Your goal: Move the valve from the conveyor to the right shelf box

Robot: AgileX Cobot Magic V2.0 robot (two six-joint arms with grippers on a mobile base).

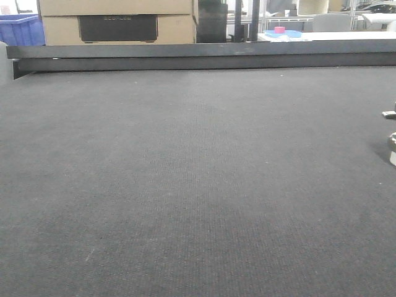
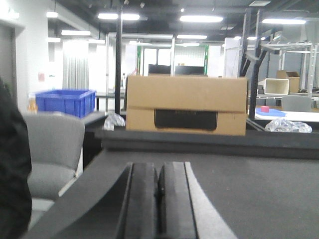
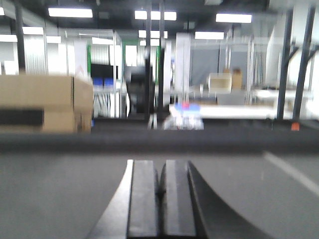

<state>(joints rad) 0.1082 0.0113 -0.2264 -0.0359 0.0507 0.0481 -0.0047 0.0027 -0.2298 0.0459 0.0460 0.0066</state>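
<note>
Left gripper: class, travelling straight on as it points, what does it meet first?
The left gripper would probably meet the black rail first, with the cardboard box just behind; depth is unclear.

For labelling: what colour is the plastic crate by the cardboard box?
The plastic crate is blue, clearest in left wrist view.

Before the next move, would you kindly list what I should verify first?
1. Valve fully in view: not ok; only a silvery piece, likely it, cut off at the front view's right edge.
2. Conveyor otherwise bare in the front view: ok.
3. Left hand open for grasping: not ok; shut, nothing held.
4. Right hand open: not ok; shut, nothing held.
5. Right shelf box in view: not ok; no view shows it.
</note>
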